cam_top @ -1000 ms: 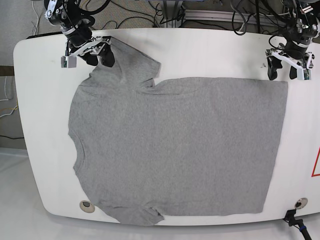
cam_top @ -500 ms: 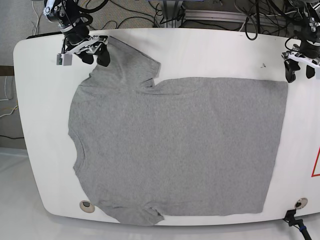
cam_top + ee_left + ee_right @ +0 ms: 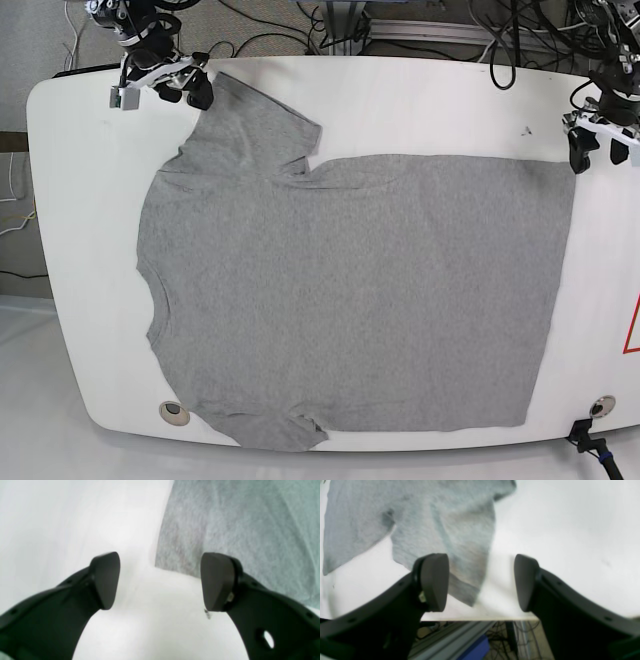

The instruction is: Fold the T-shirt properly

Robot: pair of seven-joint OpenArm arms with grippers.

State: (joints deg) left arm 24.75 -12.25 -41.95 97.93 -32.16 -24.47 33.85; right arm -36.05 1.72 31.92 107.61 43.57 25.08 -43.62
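The grey T-shirt (image 3: 350,290) lies flat on the white table (image 3: 430,100), neck to the left and hem to the right. My right gripper (image 3: 185,93) hovers open at the tip of the far sleeve. In the right wrist view the sleeve end (image 3: 467,580) sits between the fingers of that gripper (image 3: 480,582), close to the table's back edge. My left gripper (image 3: 598,155) stands open just beyond the shirt's far hem corner. The left wrist view has that corner (image 3: 160,562) in front of the gap of the open gripper (image 3: 161,585); nothing is gripped.
Two round grommets (image 3: 173,411) (image 3: 602,406) sit near the table's front edge. A red marking (image 3: 632,325) shows at the right edge. Cables and metal framing (image 3: 400,30) lie behind the table, and the floor (image 3: 480,642) shows under its back edge.
The right gripper has drawn back off the sleeve toward the table's back-left edge. The left gripper has shifted right and a little nearer, to the hem corner. The shirt has not moved.
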